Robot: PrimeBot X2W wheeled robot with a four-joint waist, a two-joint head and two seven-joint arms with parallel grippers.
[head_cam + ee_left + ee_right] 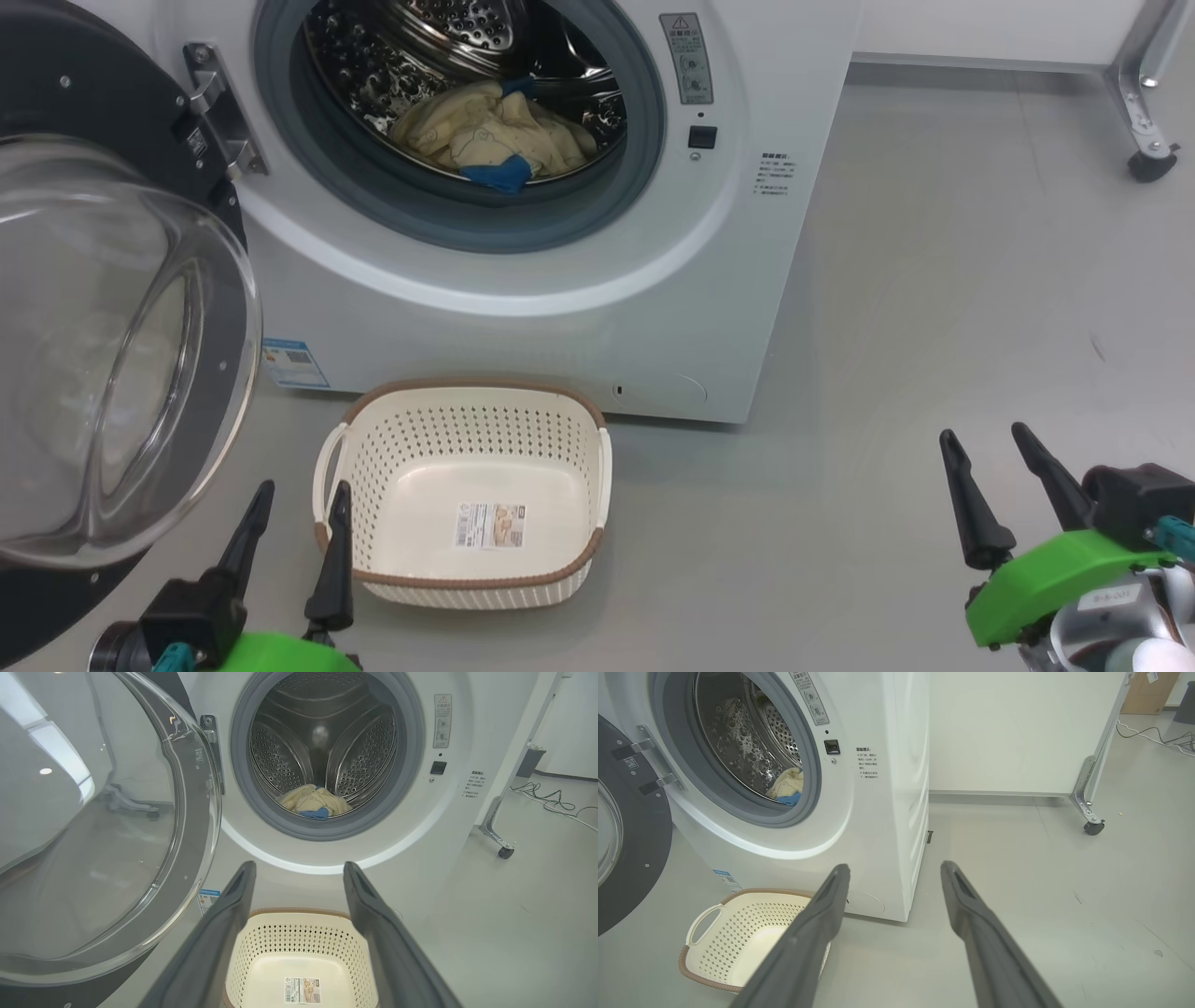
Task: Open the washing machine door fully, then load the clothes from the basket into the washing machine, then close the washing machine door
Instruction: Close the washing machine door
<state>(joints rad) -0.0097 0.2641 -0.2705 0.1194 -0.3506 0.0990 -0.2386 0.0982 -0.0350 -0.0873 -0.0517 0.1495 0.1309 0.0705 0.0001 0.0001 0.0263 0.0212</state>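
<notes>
The washing machine (560, 308) (444, 826) (882, 826) stands with its door (103, 355) (98, 826) (630, 858) swung wide to the left. Cream clothes (490, 135) (314, 802) (788, 786) with blue patches lie in the steel drum. On the floor in front sits the cream basket (467, 569) (299, 933) (710, 956), with just a label on its floor. My left gripper (299, 499) (299, 865) is open, held in the air above and short of the basket. Over bare floor to the right, my right gripper (985, 443) (894, 865) stands open with nothing in it.
A metal frame leg on a caster (1150, 163) (505, 851) (1093, 827) stands on the grey floor right of the machine. Cables (546, 798) lie behind it. A white wall panel (1017, 732) runs along the back.
</notes>
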